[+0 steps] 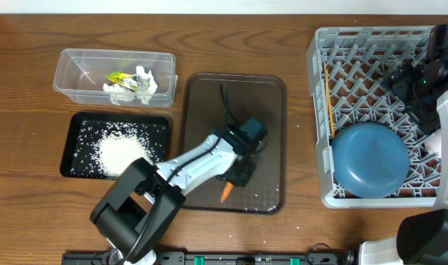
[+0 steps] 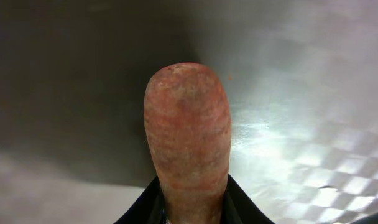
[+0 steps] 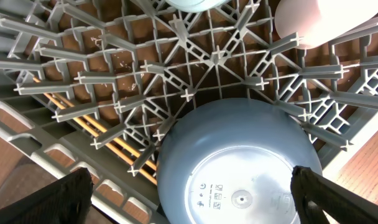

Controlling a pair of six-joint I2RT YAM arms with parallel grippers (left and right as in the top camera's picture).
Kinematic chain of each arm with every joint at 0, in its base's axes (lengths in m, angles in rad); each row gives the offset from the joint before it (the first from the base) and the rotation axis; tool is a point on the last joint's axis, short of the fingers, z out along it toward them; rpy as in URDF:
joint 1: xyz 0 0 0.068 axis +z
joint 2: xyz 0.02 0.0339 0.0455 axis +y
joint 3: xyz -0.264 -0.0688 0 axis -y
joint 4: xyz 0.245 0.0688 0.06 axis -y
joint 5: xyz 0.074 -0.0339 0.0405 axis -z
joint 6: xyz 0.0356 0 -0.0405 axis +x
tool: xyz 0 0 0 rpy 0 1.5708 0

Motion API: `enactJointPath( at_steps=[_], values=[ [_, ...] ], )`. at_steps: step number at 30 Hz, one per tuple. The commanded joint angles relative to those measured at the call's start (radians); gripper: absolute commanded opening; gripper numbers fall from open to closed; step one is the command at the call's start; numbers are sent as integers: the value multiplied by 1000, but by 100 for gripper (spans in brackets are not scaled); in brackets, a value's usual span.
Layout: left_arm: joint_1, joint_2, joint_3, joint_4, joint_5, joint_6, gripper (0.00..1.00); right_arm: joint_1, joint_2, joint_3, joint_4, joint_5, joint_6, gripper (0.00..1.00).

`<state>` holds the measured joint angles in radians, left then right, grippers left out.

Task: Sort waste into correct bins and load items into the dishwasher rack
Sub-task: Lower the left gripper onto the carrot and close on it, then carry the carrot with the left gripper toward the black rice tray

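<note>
**Cut off or covered**

The small orange carrot runs off the left wrist view's bottom edge, the left gripper only dark slivers beside it. The right wrist view's top edge cuts the small white cup and small light-blue bowl. Overhead, the black right arm covers a corner of the large grey plastic rack.

From overhead we look straight down on the table. Our left wrist view sits tight on the carrot; our right looks closely down into the rack, shared with overhead.
</note>
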<state>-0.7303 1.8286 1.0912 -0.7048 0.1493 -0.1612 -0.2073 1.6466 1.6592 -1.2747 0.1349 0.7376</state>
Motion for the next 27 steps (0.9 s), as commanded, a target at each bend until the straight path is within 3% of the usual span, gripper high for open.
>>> enactJointPath(
  at_steps=[1, 8, 13, 27],
  values=[
    [62, -64, 44, -19, -12, -17, 19, -3, -5, 1, -1, 15, -10, 99],
    [217, -219, 62, -19, -12, -29, 19, -3, -5, 1, -1, 15, -10, 99],
    [399, -316, 61, -19, -12, -57, 19, -3, -5, 1, -1, 15, -10, 99],
    [866, -319, 39, -11, -12, -240, 19, -3, -5, 1, -1, 15, -10, 99]
  ],
)
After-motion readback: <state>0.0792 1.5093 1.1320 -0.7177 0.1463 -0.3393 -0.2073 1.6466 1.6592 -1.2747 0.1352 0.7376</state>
